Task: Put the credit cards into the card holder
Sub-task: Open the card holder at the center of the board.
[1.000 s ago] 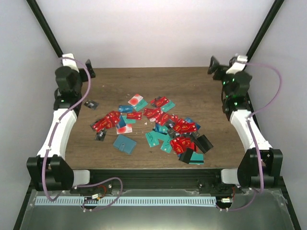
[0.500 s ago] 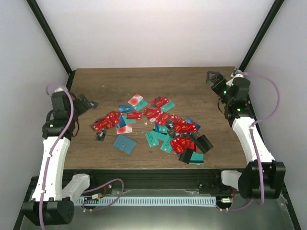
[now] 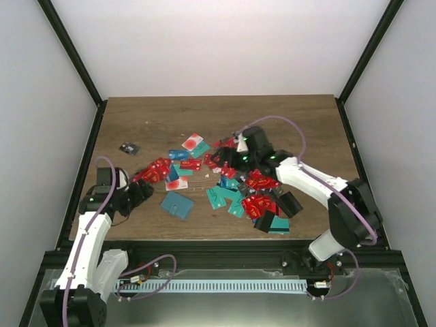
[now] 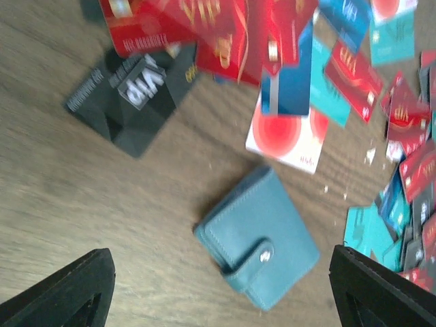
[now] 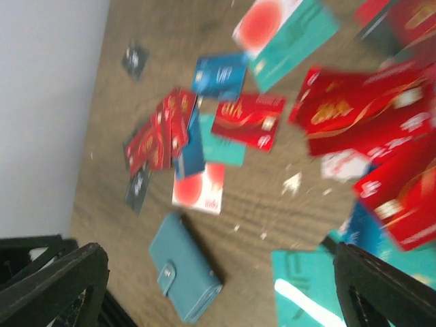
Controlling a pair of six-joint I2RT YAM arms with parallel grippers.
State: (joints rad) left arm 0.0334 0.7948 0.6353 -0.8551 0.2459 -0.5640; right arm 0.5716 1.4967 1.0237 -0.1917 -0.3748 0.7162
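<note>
The card holder [image 3: 177, 204], a teal-blue wallet snapped shut, lies flat at the near left of the card pile. It also shows in the left wrist view [image 4: 262, 245] and the right wrist view [image 5: 184, 276]. The credit cards [image 3: 235, 170], mostly red with some teal and blue, lie scattered across the table's middle. A white card with a red blot [image 4: 286, 133] lies just beyond the holder. My left gripper [image 3: 139, 193] is open and empty, left of the holder; the left wrist view shows its jaws [image 4: 221, 289] wide apart. My right gripper [image 3: 228, 157] hovers open and empty over the pile [image 5: 218, 293].
Flat black cards lie at the pile's near right. A black card [image 3: 128, 148] lies alone at the far left, and another black VIP card [image 4: 129, 95] lies near the red cards. The table's near edge [image 3: 204, 237] is close in front of the holder.
Both arms swung in from the far corners. The left gripper came down to the near left beside the holder. The right gripper reached left over the card pile.
</note>
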